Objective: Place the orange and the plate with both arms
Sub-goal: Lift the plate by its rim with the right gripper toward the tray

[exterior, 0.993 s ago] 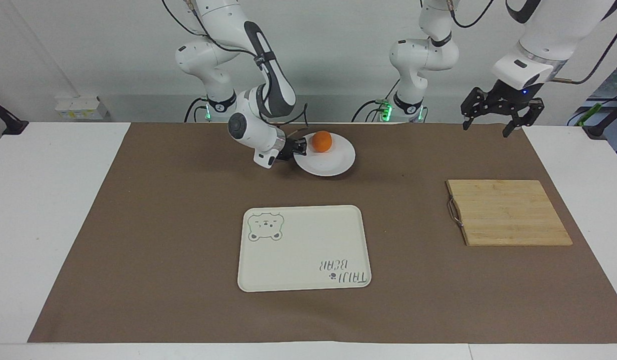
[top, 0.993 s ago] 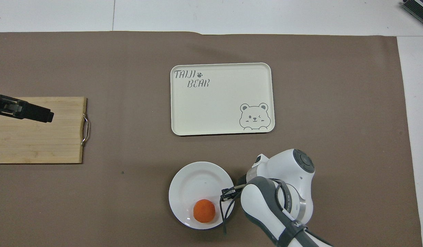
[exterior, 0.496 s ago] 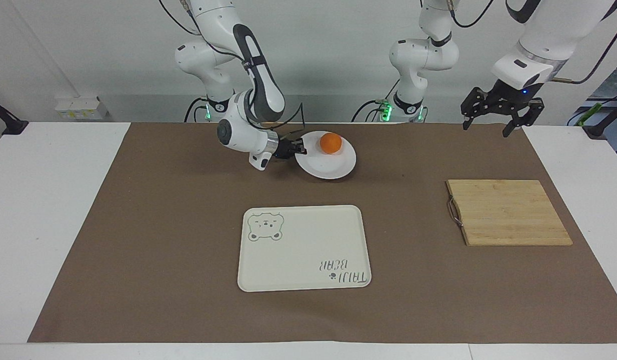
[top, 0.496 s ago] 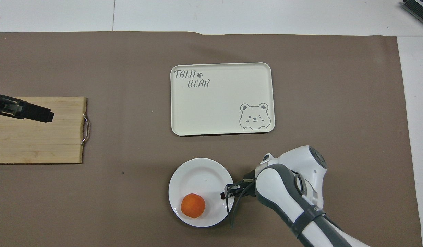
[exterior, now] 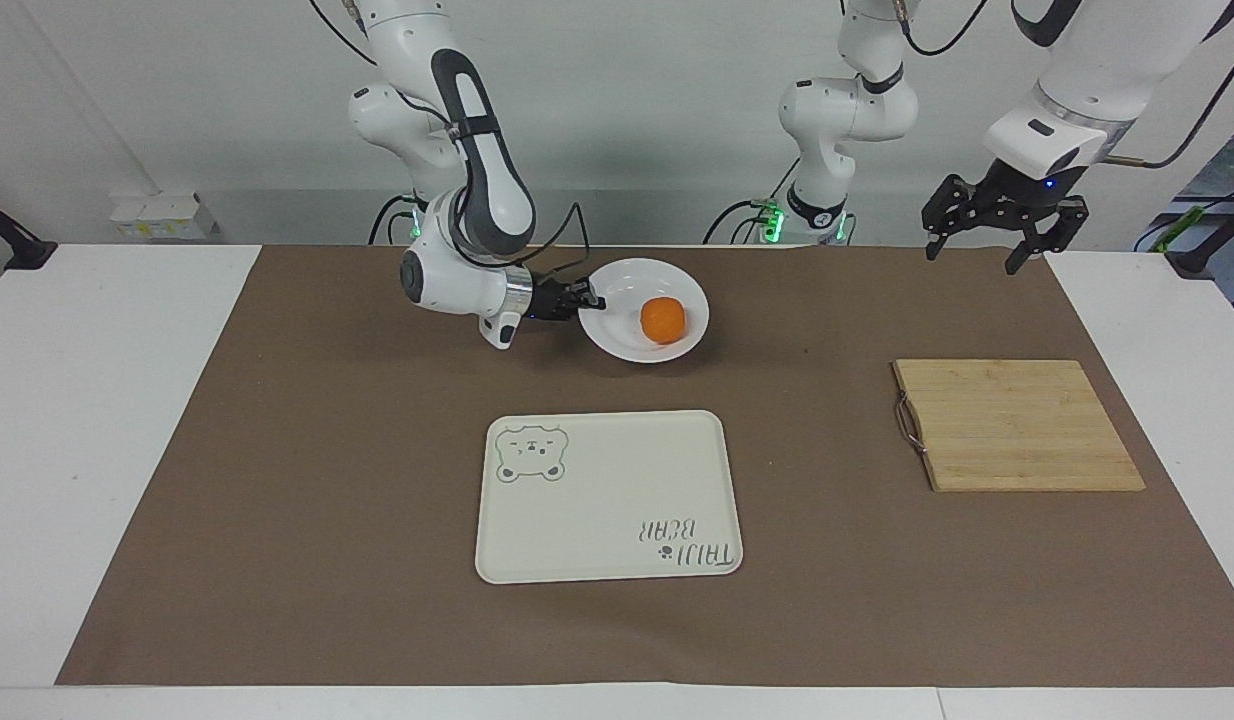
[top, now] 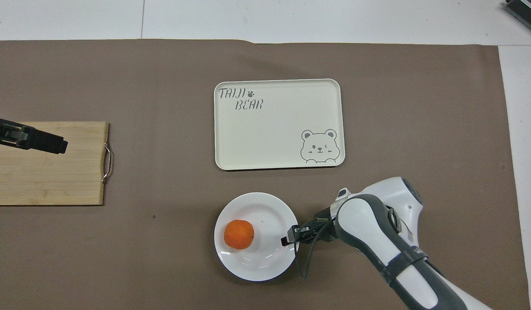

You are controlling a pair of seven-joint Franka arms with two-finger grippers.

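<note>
White china up off the brown mat in the facing view: the plate (exterior: 645, 310) is tilted, its rim at nine o'clock clenched in the right tool (exterior: 589, 300), which comes in level from the right arm (exterior: 472, 190). On the plate sits the orange (exterior: 663, 319), rolled to about four o'clock of the dish, near the rim away from the tool. At six o'clock from the plate, farther from the robots, lies the cream tray (exterior: 608, 497) with its bear drawing, flat on the mat (exterior: 307, 480). Over toward the left arm's end of the bench (exterior: 97, 420) rests the wooden cutting board (exterior: 1017, 424), metal handle facing the tray. High at twelve o'clock from that board hangs the left tool (exterior: 1004, 235), fingers spread wide, nothing in them, the arm waiting.

Now the overhead view. Plate (top: 257, 258) low in the centre, the right tool (top: 289, 240) biting its rim at three o'clock, fingertips pinched tight on the china. Orange (top: 239, 234) sits at about nine o'clock inside the dish, apart from the tool. Tray (top: 278, 125) lies at twelve o'clock from the plate, clear of it. Cutting board (top: 46, 181) is out at ten o'clock from the plate, well apart, and the left tool (top: 33, 140) shows as a dark bar over the board.
</note>
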